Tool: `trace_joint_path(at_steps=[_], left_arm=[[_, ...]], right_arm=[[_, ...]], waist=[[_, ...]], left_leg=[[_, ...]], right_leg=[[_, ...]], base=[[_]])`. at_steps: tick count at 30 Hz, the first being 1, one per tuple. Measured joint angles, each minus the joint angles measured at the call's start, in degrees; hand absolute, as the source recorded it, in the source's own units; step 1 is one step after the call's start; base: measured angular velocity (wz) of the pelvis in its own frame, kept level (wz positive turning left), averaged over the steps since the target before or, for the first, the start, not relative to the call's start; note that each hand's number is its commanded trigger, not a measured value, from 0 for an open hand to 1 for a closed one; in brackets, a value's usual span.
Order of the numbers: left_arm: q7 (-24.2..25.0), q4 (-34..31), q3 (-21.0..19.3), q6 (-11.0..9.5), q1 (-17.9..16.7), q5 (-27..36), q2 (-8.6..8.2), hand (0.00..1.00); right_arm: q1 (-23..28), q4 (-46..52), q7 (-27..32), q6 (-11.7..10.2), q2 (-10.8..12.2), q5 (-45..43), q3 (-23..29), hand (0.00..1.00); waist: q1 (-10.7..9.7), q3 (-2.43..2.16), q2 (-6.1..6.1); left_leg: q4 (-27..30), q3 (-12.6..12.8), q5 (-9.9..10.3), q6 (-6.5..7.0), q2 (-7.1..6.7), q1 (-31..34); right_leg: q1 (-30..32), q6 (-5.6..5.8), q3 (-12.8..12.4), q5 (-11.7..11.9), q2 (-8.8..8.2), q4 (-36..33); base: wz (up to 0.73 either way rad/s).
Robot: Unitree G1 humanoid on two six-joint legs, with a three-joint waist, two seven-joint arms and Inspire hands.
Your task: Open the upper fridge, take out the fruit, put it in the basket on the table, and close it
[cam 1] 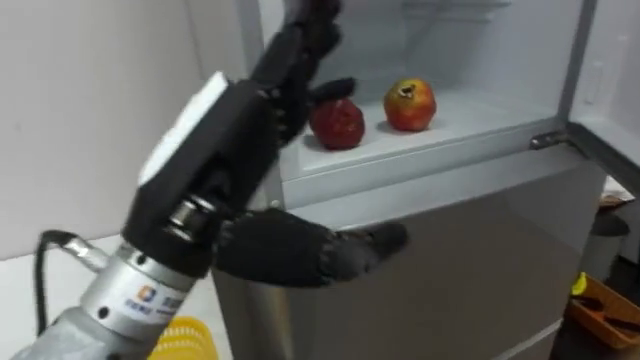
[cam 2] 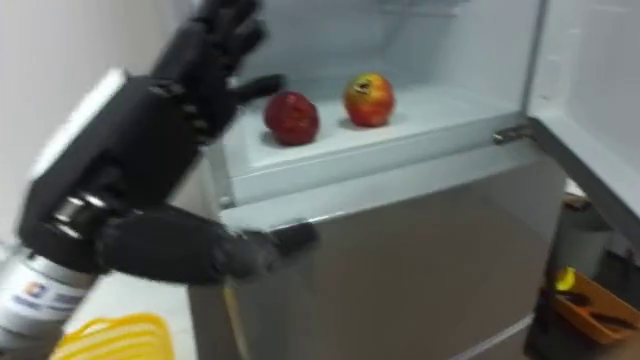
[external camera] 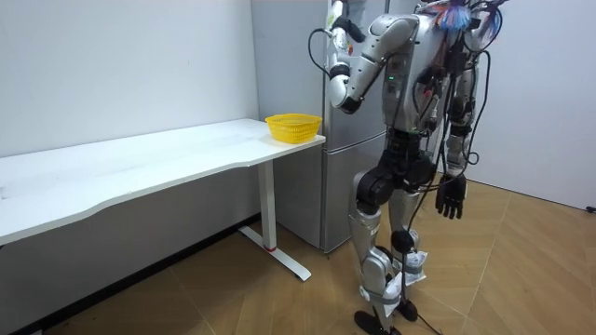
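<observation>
Left hand [cam 1: 250, 125]: fingers spread, empty, raised close by the red fruit [cam 1: 337, 123].
Fruit: on the upper fridge shelf [cam 1: 480, 115], beside a pomegranate [cam 1: 410, 105].
Risk: stiff fingers could knock it rolling off the ledge.

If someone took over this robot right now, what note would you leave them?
Left hand: open, raised in front of the open upper fridge, fingers by the dark red round fruit, holding nothing.
Right hand: open, hanging idle at the robot's side.
Things: that fruit and a red-and-yellow round fruit sit on the white fridge shelf; a yellow mesh basket stands on the white table.
Done: door open.
To do: grasp a fruit, bring it out.
</observation>
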State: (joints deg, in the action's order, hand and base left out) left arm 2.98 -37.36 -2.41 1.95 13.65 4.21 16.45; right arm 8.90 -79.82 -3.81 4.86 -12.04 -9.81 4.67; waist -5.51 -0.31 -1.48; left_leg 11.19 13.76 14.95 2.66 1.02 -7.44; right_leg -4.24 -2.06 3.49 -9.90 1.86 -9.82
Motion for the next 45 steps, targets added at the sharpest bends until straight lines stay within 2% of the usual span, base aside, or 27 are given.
trace_joint_path(at_steps=[4,5,6,8,10,14,15,16,18,21,23,25,26,28,29,32,34,35,37,39,44,45], left_arm=[[-6.08,-1.12,-4.55,-2.11,-0.65,-5.45,-0.10,0.00],[-7.67,-1.72,-6.24,-3.00,-1.59,-8.20,-0.13,0.00],[-9.34,-2.01,-7.90,-4.12,-2.62,-10.50,-0.25,0.00],[-12.12,-2.02,-10.05,-4.93,-3.79,-12.34,-0.31,0.00],[-15.15,-2.05,-12.06,-5.40,-4.61,-12.75,-0.32,0.00],[-21.11,-2.03,-17.71,-6.71,-5.39,-13.37,-0.31,0.00],[-23.17,-2.01,-20.51,-7.57,-6.43,-13.27,-0.30,0.00],[-24.39,-2.00,-22.05,-8.07,-7.34,-13.25,-0.31,0.00],[-28.52,-1.61,-26.67,-9.04,-12.65,-13.12,-0.33,0.00],[-31.54,1.12,-29.57,-9.09,-18.44,-10.41,-0.54,0.00],[-33.00,2.88,-31.08,-9.03,-20.88,-8.68,-0.84,0.00],[-34.37,6.46,-31.85,-9.03,-22.31,-7.57,-1.91,0.00],[-35.06,8.74,-32.58,-8.89,-24.13,-5.19,-2.89,0.00],[-36.31,13.51,-32.75,-8.56,-27.44,-2.17,-3.84,0.00],[-36.69,18.61,-32.24,-8.29,-29.33,-1.28,-4.47,0.00],[-37.57,31.35,-30.07,-5.78,-32.60,0.97,-5.57,0.00],[-38.13,37.98,-28.13,-5.36,-33.16,2.29,-6.23,0.00],[-38.17,41.91,-27.03,-5.25,-33.85,4.42,-6.82,0.00],[-38.14,48.64,-25.48,-4.41,-34.11,7.70,-7.11,0.00],[-37.45,58.89,-22.18,-3.77,-34.15,11.49,-7.13,0.00],[-32.54,76.11,-16.18,-1.82,-34.38,13.36,-7.84,0.00],[-30.87,79.43,-15.43,-1.08,-34.36,13.73,-7.99,0.00]], right_arm=[[-0.03,0.41,-0.02,-0.56,0.05,-2.31,-0.03,0.00],[0.04,0.98,0.11,-0.65,0.09,-3.37,-0.01,0.00],[0.08,1.31,0.45,-0.99,0.30,-4.10,-0.06,0.00],[0.15,1.24,1.15,-1.24,0.98,-4.25,-0.14,0.00],[0.13,1.27,1.30,-1.65,1.18,-4.25,-0.95,0.00],[1.57,3.04,1.57,-1.85,1.18,-4.25,-1.05,0.00],[2.08,3.89,1.61,-1.85,1.06,-4.36,-1.02,0.00],[2.26,4.15,1.64,-1.86,0.94,-4.74,-0.97,0.00],[3.21,4.40,1.72,-2.06,0.68,-6.81,-0.87,0.00],[3.66,4.39,1.60,-1.58,0.76,-7.24,-0.96,0.00],[3.55,4.37,1.70,-1.11,0.73,-7.29,-0.94,0.00],[3.40,4.67,1.91,-0.76,0.45,-8.47,-0.89,0.00],[3.52,5.66,1.99,-0.16,0.47,-8.88,-0.86,0.00],[3.50,6.29,1.97,0.13,0.55,-8.95,-1.03,0.00],[3.50,6.45,1.97,0.31,0.55,-8.89,-1.03,0.00],[3.57,7.31,1.76,1.34,0.78,-9.04,-1.03,0.00],[3.22,7.50,1.76,1.63,0.80,-9.18,-1.01,0.00],[3.52,8.11,1.71,2.21,0.80,-9.52,-1.03,0.00],[3.43,8.58,1.56,2.53,0.81,-9.94,-0.93,0.00],[2.72,8.51,1.13,2.93,0.71,-10.13,-0.91,0.00],[2.42,8.56,-0.15,4.07,1.14,-10.49,-0.98,0.00],[2.30,8.63,-0.34,4.13,1.12,-10.52,-0.97,0.00]], waist=[[2.01,-0.10,0.80],[3.20,-0.29,0.62],[4.32,-0.25,0.43],[4.57,-0.18,0.34],[5.21,-0.08,-0.03],[7.77,0.10,-0.87],[8.04,0.19,-1.33],[8.28,0.06,-1.27],[9.38,0.02,-1.96],[10.69,0.00,-2.05],[10.88,0.02,-1.73],[11.92,0.00,-1.76],[12.07,0.00,-1.71],[11.95,0.00,-1.38],[12.07,0.06,-1.37],[11.98,0.21,-0.71],[12.10,0.11,0.04],[12.19,-0.04,0.29],[12.12,-0.06,0.82],[12.10,-0.12,0.75],[10.97,-0.17,0.45],[10.54,0.03,0.59]], left_leg=[[0.29,-2.28,-0.09,-0.13,-0.23,-0.27],[0.31,-2.31,-0.12,-0.19,-0.25,-0.45],[0.28,-2.53,-0.15,-0.23,-0.28,-0.77],[0.25,-3.51,-0.16,-0.25,-0.47,-1.26],[0.27,-4.50,-0.17,-0.23,-0.73,-1.25],[0.26,-6.07,-0.18,-0.19,-1.00,-1.04],[0.24,-6.34,-0.19,-0.19,-1.02,-1.05],[0.24,-6.38,-0.19,-0.19,-1.02,-1.08],[0.25,-6.98,-0.19,-0.21,-1.12,-1.06],[0.26,-8.35,-0.42,-0.36,-1.70,-0.96],[0.23,-9.24,-0.68,-0.32,-1.78,-0.53],[0.23,-9.27,-0.74,-0.29,-1.86,-0.57],[0.23,-9.41,-0.75,-0.28,-1.89,-0.59],[0.23,-9.86,-0.75,-0.28,-1.99,-0.61],[0.22,-9.98,-0.75,-0.28,-2.03,-0.67],[0.50,-10.95,-0.74,-0.28,-2.25,-0.33],[0.57,-11.41,-0.74,-0.28,-2.28,-0.03],[0.52,-11.37,-0.74,-0.28,-2.26,-0.04],[0.44,-11.47,-0.73,-0.27,-2.24,-0.08],[0.36,-11.69,-0.68,-0.21,-2.31,-0.17],[0.01,-12.22,-0.61,-0.17,-2.30,-0.37],[0.00,-12.27,-0.61,-0.18,-2.29,-0.26]], right_leg=[[-1.55,-0.17,1.77,-0.33,-0.21,0.22],[-1.68,-0.22,1.97,-0.43,-0.29,0.20],[-2.06,-0.24,2.39,-0.45,-0.33,0.29],[-3.11,-0.23,3.17,-0.55,-0.48,0.90],[-3.47,-0.15,4.22,-0.67,-0.70,1.19],[-3.76,-0.08,5.07,-0.98,-0.86,1.12],[-3.90,-0.11,5.59,-1.00,-0.87,1.15],[-3.90,-0.18,5.85,-1.05,-0.91,1.11],[-3.87,-0.25,6.17,-1.44,-0.99,1.16],[-4.01,-0.27,6.97,-1.97,-1.34,0.86],[-3.92,-0.19,7.75,-2.17,-1.61,0.84],[-3.91,-0.14,7.76,-2.22,-1.70,0.76],[-3.94,-0.13,7.98,-2.27,-1.76,0.71],[-4.00,-0.10,8.23,-2.40,-1.83,0.59],[-3.98,-0.07,8.20,-2.58,-1.87,0.25],[-3.98,-0.05,8.86,-2.88,-1.97,0.10],[-3.90,-0.04,9.27,-2.91,-2.02,0.07],[-3.89,-0.04,9.21,-2.91,-1.99,0.07],[-4.00,-0.05,9.28,-2.90,-1.99,0.04],[-4.13,-0.03,9.31,-2.88,-2.02,-0.11],[-4.76,-0.03,9.79,-2.88,-2.02,-0.17],[-4.74,-0.05,9.95,-2.89,-2.03,-0.08]], base=[[0.32],[0.00],[0.00],[0.23],[0.26],[0.15],[0.11],[0.05],[0.07],[0.20],[0.20],[0.07],[0.03],[0.08],[0.09],[0.14],[0.13],[0.00],[0.00],[0.00],[0.06],[0.04]])
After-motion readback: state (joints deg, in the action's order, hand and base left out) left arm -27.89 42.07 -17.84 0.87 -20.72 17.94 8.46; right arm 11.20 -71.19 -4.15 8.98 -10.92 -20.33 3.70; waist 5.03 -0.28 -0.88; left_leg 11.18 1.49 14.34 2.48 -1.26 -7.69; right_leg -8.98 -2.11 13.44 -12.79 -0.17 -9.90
